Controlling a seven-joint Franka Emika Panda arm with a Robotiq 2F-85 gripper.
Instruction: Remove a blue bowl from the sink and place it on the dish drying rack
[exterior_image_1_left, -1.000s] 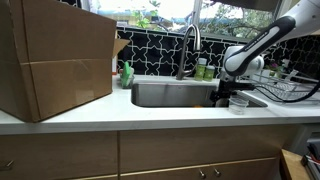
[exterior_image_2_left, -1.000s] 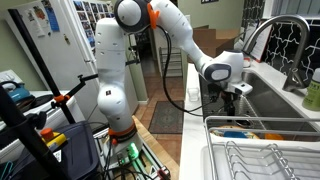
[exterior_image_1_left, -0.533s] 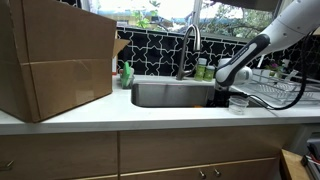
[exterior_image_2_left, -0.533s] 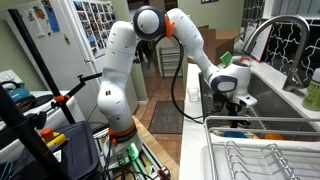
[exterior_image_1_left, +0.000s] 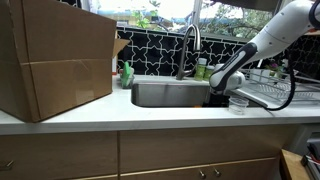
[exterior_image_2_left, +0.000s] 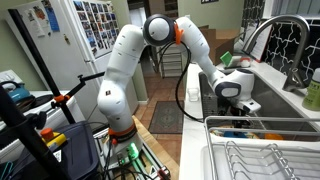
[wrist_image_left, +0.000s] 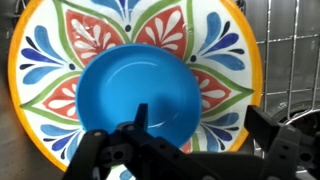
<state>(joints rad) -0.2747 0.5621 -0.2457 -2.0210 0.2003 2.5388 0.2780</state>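
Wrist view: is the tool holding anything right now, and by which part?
Nothing is held. The tool is open, poised over the blue bowl, which sits on a patterned plate.

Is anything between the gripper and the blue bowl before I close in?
Nothing visible. In the wrist view the blue bowl sits on a patterned plate directly beyond the open gripper, and no object lies between them.

White arm (exterior_image_2_left: 135, 50) reaching low, wrist (exterior_image_2_left: 232, 88) pointing downward, pincer (wrist_image_left: 198, 112) spread wide, fingers apart
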